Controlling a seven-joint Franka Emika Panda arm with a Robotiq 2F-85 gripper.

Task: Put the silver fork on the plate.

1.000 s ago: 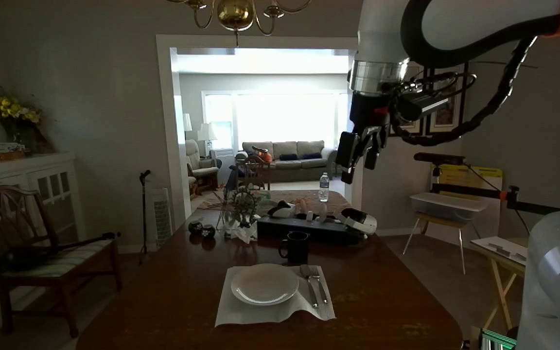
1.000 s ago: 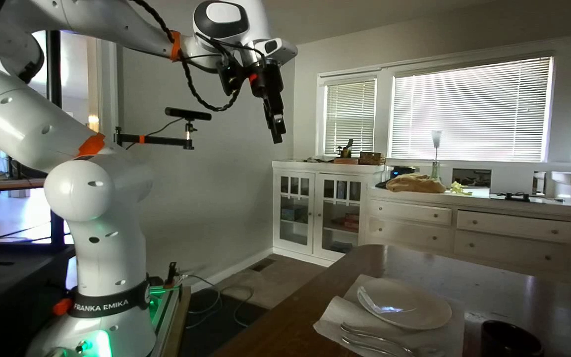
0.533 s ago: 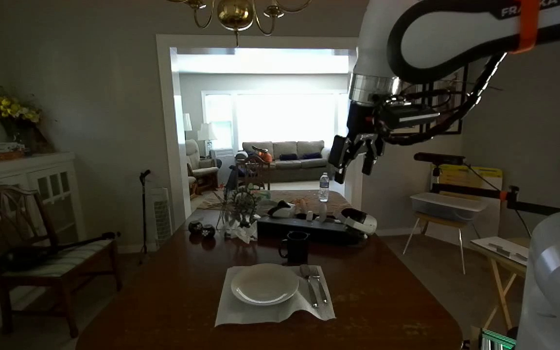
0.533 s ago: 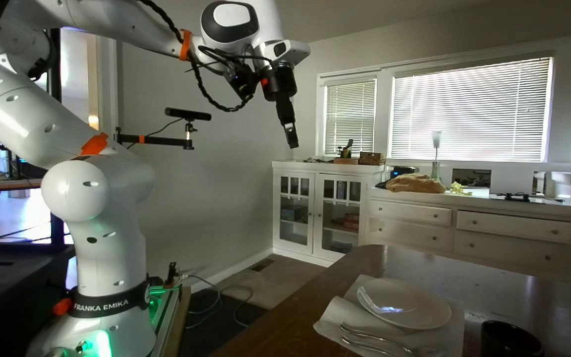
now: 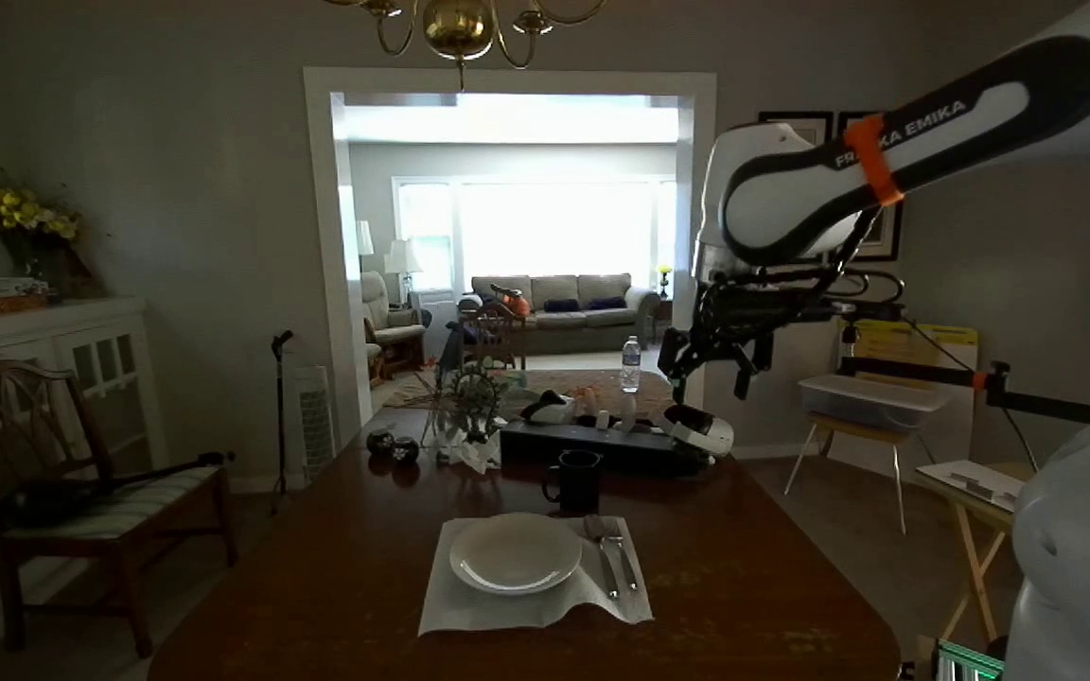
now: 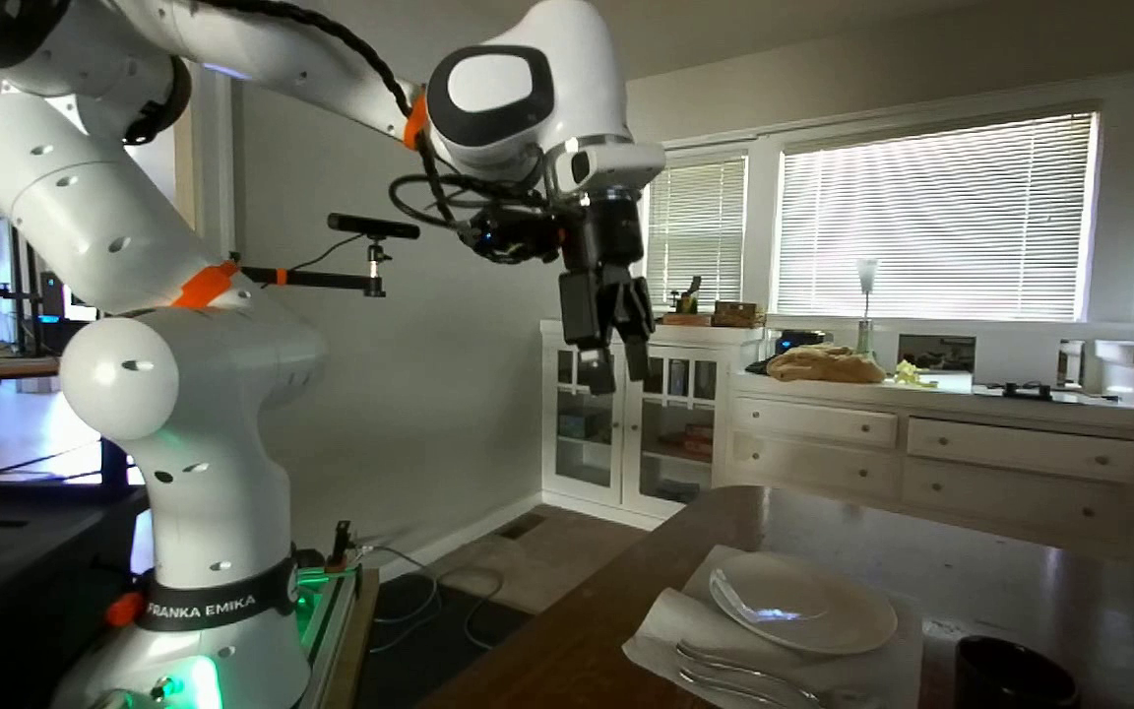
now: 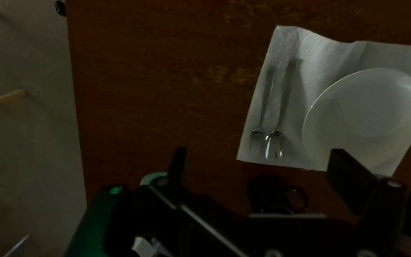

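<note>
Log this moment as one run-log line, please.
end effector: open, empty; fork: on placemat, beside spoon; plate: on placemat; task: fork not on plate

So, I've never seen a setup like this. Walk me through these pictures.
The machine is a white robot arm ending in a black two-fingered gripper. Two pictures are taken from different places in the room; the dark one is taken from the arm's wrist, looking down past the gripper. On the wooden table lies a pale sheet bearing a white plate. Beside the plate, on the same sheet, are a spoon and, farther out, a silver fork. A black mug stands just off the sheet. The gripper is open above the table and holds nothing, so the fork is not yet on the plate.
</note>
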